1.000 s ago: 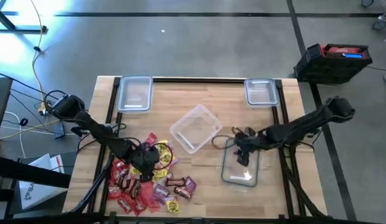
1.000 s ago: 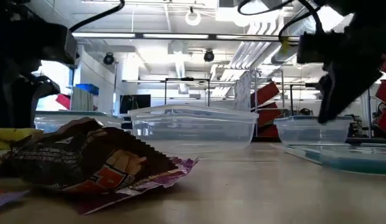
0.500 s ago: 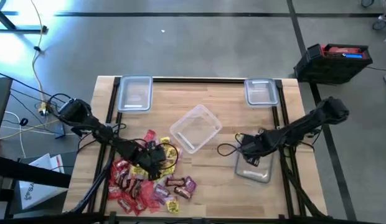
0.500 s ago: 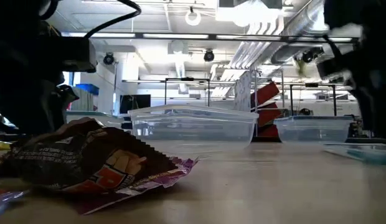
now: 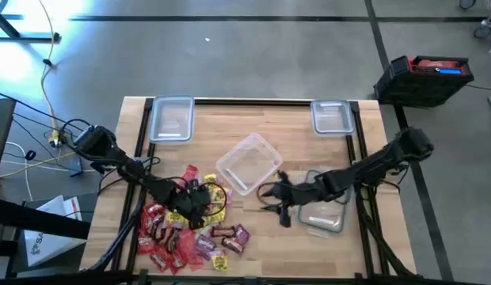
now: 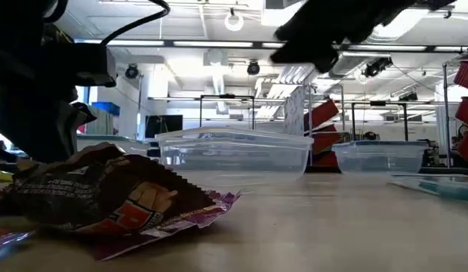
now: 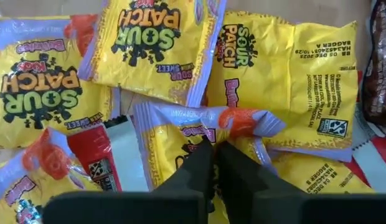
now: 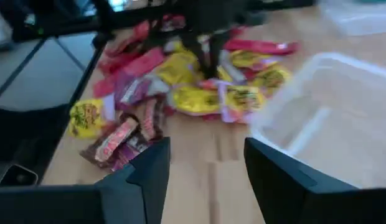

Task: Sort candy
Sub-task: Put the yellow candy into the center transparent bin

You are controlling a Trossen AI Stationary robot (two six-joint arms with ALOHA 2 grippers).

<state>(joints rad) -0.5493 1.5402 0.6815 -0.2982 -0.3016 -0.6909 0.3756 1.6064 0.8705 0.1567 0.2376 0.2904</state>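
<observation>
Many small wrapped sweets (image 5: pixel 190 226) heap at high view's lower left. Left gripper (image 7: pixel 213 163), fingers nearly shut, pinches a yellow square packet (image 7: pixel 199 134), shown only in its wrist view. Right gripper (image 8: pixel 205 165) spread wide, empty, centre frame, beside a clear rectangular plastic container (image 5: pixel 247 162).

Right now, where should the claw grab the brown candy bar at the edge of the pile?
Pinch the brown candy bar across its narrow middle, coming straight down from above. It lies flat on the table, long and thin, so its two long sides are probably easiest to squeeze. The bare-wood side is free; other candy crowds the other side. The left claw is nearest.
</observation>
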